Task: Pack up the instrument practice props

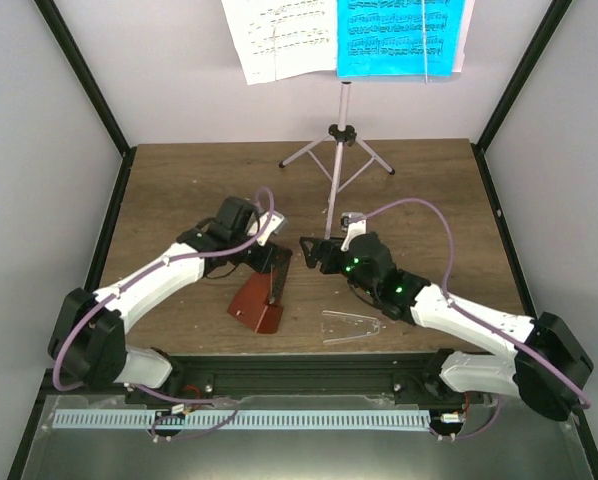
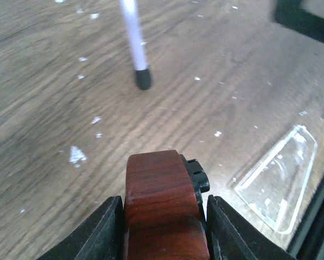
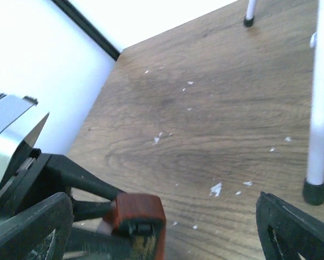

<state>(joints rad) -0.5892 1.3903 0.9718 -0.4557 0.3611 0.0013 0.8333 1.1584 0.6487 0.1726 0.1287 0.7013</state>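
Two grippers at the metronome [image 1: 259, 305]: left gripper [image 1: 269, 262] clamps its brown body, tilted, near the table's [image 1: 179, 190] front edge; right gripper [image 1: 311, 252] is spread wide beside it. Pass the body to the right gripper, leaving the clear cover [image 1: 351, 326] nearby.

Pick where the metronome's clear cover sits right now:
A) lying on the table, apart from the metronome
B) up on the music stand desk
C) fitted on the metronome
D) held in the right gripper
A: the clear cover lies by itself on the table near the front edge, while the left gripper clamps the bare metronome beside it.
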